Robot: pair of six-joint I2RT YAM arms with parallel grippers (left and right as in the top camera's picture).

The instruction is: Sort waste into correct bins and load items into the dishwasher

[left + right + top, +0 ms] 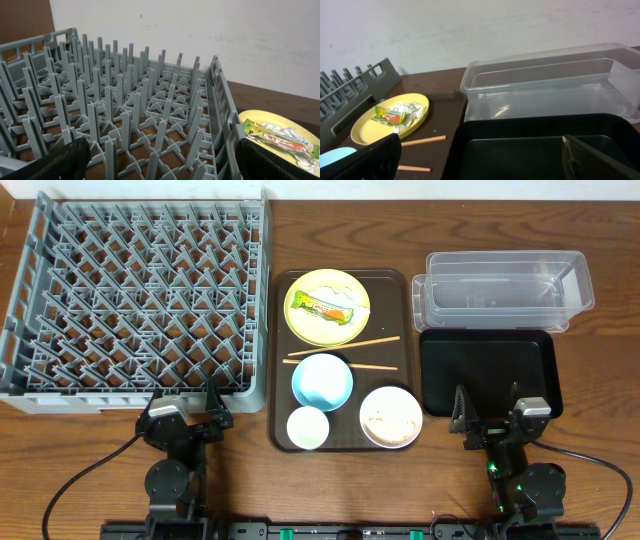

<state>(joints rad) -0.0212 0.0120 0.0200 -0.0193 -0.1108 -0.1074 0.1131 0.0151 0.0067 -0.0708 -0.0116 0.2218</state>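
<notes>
The grey dishwasher rack (262, 300) stands at the back left with no dishes in it. A yellow-green plate (335, 283) carries the orange-and-green wrapper (325, 307). Below it sit a light blue bowl (321, 380), a small white cup (308, 427) and a white bowl with rice scraps (391, 418). The clear tub (500, 257) and black tray (487, 372) lie on the right. My left gripper (190, 408) is open at the rack's near wall (220, 100). My right gripper (490, 412) is open over the black tray's near edge (520, 145). Both hold nothing.
The dishes rest on a brown serving tray (385, 305) mid-table, with two chopsticks (360, 342) lying across it. Both arm bases and their cables sit along the front edge of the wooden table. A white wall rises behind the rack and tub.
</notes>
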